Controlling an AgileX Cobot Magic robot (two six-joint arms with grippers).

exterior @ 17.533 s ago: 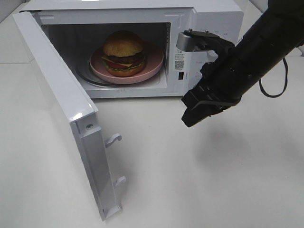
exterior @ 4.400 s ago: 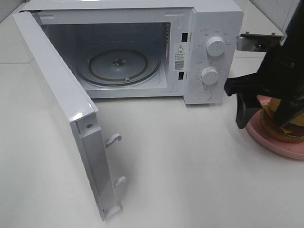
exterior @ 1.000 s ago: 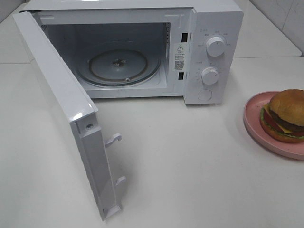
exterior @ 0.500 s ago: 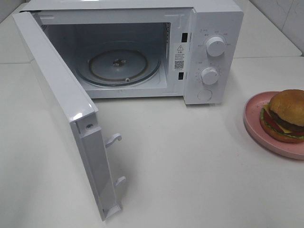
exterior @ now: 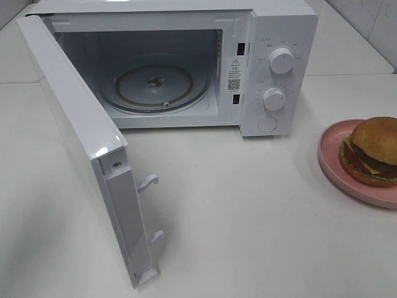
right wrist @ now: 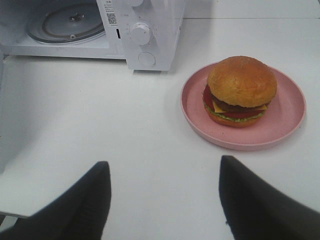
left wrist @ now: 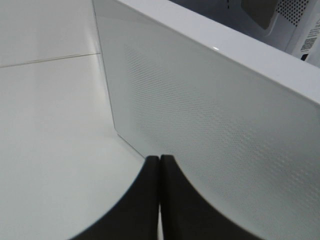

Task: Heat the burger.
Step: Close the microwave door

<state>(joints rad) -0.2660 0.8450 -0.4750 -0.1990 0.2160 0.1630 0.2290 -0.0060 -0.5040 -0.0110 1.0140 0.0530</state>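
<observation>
1. While the microwave stands at the back of the white table with its door swung wide toward the front left, its glass turntable lies bare inside.
2. Burger sits on the pink plate out on the table, to the right of the microwave and well apart from it (partly cut by the edge of the high view). Bun top domed and golden, with patty, cheese, tomato and lettuce showing at the side.
3. Right wrist view: burger rests upright roughly in the middle of the plate. Right gripper hangs above bare table short of the plate, fingers spread wide, nothing between them.
4. Left wrist view: left gripper has its two dark fingers pressed together with only a thin seam between, holding nothing. It is still well short of the outer face of the open door.
5. Two round knobs and a round button below them occupy the microwave's right-hand panel.
</observation>
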